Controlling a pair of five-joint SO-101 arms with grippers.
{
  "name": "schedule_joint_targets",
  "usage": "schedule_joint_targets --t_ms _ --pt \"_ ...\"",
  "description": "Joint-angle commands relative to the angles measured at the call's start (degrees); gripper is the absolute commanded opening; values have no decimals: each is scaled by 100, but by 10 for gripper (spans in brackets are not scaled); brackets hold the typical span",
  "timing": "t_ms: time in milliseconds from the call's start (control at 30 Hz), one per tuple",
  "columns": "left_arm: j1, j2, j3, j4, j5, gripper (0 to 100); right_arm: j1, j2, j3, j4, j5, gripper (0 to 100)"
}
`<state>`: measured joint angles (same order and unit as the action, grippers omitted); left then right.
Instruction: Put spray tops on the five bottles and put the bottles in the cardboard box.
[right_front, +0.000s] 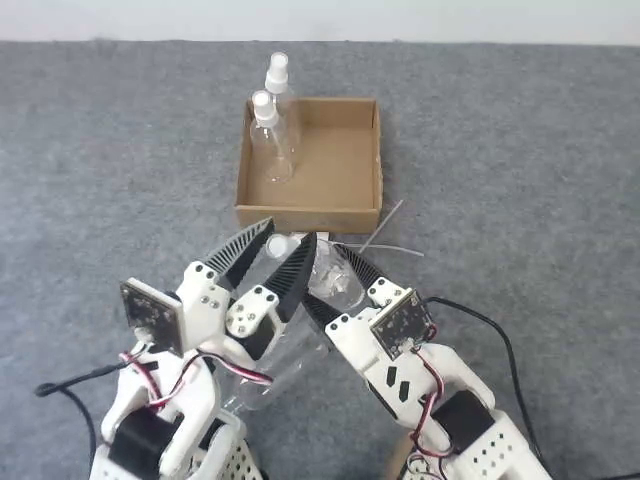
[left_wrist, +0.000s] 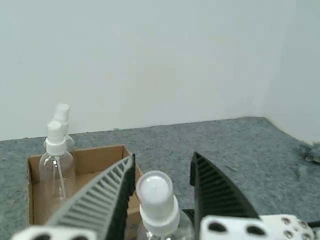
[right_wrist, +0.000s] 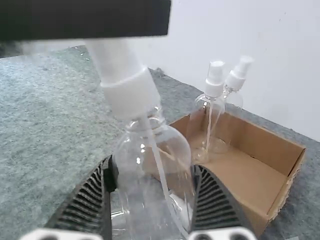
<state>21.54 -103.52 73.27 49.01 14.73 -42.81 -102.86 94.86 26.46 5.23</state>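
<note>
Right hand (right_wrist: 151, 166) clamps the bottle (right_wrist: 150, 150) body, left hand (left_wrist: 163, 158) spread apart either side of its spray top (left_wrist: 156, 197).

arms (right_front: 205, 305): white printed shells | end effector fingers (right_front: 240, 255): black, ribbed, pointed | cable (right_front: 80, 378): black | wires (right_front: 150, 375): red, white

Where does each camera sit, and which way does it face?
High view: above the arms, looking down at the cardboard box; both arms show.
Left wrist view: on the left arm, facing the box past the left gripper, astride a spray top.
Right wrist view: on the right arm, facing the box past the right gripper, gripping a bottle.
Shared: both wrist views show two capped bottles in the box.
</note>
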Motion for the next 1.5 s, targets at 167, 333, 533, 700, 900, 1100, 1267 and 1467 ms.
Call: schedule_joint_targets --t_ms 167,333,533,700,900,1100,1267,1467 --pt "-88 -70 -312 26 149 169 84 -119 -343 4 -79 7" --pt "-88 -70 -418 176 132 106 84 -119 -343 13 -62 7" --pt "-88 -70 -382 167 -123 51 92 -119 -378 31 -26 7" --pt "-35 -53 -242 132 -123 44 92 -119 -387 31 -26 7" --pt "123 -35 84 -141 -149 44 84 -119 -387 31 -18 7" --pt "571 -35 171 -114 -519 45 92 -119 -387 40 -18 6" --pt "571 -53 119 -141 -545 47 92 -119 -360 40 70 6" --pt "571 -35 48 -123 -677 48 -233 -119 -396 347 607 6"
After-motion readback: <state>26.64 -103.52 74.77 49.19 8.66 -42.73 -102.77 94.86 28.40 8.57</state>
